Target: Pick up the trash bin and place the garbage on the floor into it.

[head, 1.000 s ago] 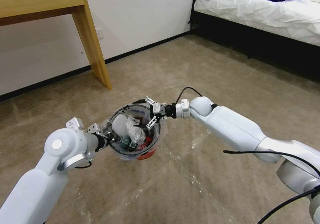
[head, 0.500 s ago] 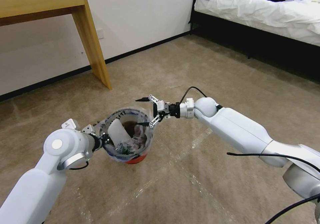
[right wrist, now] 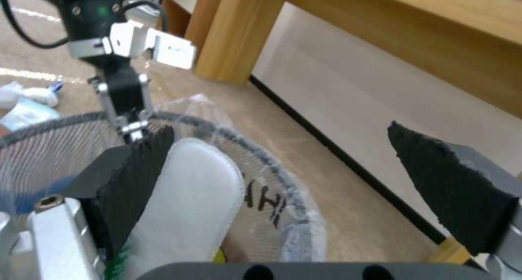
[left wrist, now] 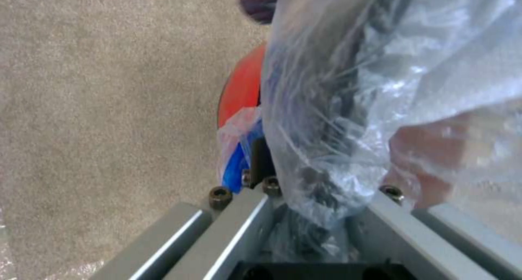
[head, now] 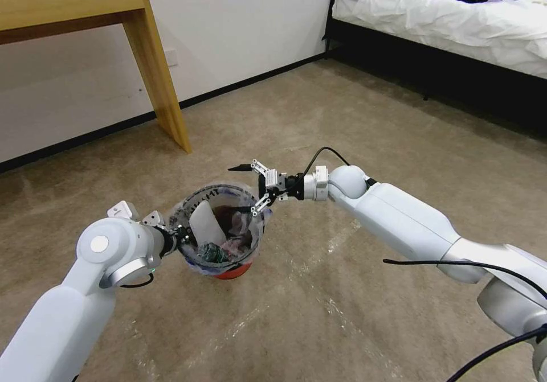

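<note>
White rounded arms (head: 399,217), black cables (head: 456,265), silver pincers, black fingertips (right wrist: 456,190).

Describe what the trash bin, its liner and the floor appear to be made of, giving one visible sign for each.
Trash bin: probably grey wire mesh with a red base, with fine mesh lines in its wall.
Liner: thin clear plastic film, crinkled and see-through, bearing black lettering at the rim.
Floor: short beige carpet, matt and finely fuzzy, crossed by shiny strips, apparently clear tape.

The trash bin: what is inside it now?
Inside the trash bin stand a white slipper, a green-labelled bottle and crumpled wrappers. Anything beneath them is covered.
</note>
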`<state>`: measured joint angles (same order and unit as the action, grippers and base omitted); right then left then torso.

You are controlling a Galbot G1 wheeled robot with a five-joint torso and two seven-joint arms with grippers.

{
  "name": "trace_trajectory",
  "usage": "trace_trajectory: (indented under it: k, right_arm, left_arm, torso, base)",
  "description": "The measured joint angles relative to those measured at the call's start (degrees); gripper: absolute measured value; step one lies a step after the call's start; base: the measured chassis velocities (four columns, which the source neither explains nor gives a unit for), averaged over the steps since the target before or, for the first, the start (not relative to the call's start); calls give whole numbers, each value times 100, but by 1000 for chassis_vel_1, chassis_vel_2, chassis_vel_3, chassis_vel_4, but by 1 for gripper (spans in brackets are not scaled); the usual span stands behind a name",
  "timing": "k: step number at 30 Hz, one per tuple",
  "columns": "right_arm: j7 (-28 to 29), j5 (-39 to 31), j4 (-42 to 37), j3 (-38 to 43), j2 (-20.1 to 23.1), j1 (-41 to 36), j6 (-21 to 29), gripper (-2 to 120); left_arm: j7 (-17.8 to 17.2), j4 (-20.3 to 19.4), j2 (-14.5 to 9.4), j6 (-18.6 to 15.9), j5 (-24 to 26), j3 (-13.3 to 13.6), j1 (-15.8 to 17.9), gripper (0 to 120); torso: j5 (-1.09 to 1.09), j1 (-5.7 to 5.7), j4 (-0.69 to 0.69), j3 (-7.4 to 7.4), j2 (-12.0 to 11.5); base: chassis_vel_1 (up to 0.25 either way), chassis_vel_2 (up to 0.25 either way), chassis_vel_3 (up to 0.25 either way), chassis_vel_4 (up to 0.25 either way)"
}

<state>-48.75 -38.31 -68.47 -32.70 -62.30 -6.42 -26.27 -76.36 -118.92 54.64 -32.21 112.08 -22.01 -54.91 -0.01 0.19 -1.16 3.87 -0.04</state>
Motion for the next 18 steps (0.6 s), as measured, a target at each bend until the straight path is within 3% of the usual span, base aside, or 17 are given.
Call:
trace_trajectory:
  k: [18]
  right_arm:
    - [89, -99, 8, 68, 9, -35, 32, 100]
  left_arm:
    - [1, -33, -7, -2, 25, 14, -18, 0]
  torso:
    - [0, 0, 0, 0, 0]
  base:
    - [0, 0, 0, 0]
